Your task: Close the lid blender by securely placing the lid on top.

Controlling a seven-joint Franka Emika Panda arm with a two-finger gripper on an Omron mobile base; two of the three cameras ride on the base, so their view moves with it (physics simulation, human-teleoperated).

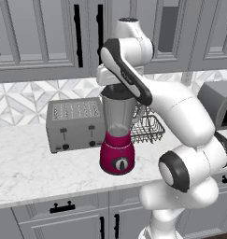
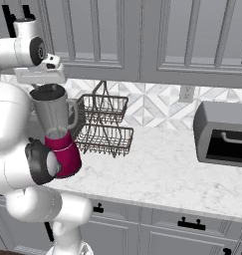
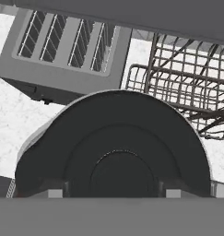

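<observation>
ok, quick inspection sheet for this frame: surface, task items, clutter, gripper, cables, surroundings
Surface: white marble counter, bare in front of the appliances.
Job's things: blender upright near the counter's front edge; dark lid directly under the hand, over the jar's mouth. Whether it is fully seated cannot be told.
Clutter: silver toaster to the blender's left; wire dish rack behind it to the right; grey oven-like appliance at far right.
Gripper: gripper right above the jar top, fingertips hidden by the lid; open or shut cannot be told.
Cables: nothing seen.
Surroundings: grey cabinets above and below, patterned tile backsplash, wall outlet.
</observation>
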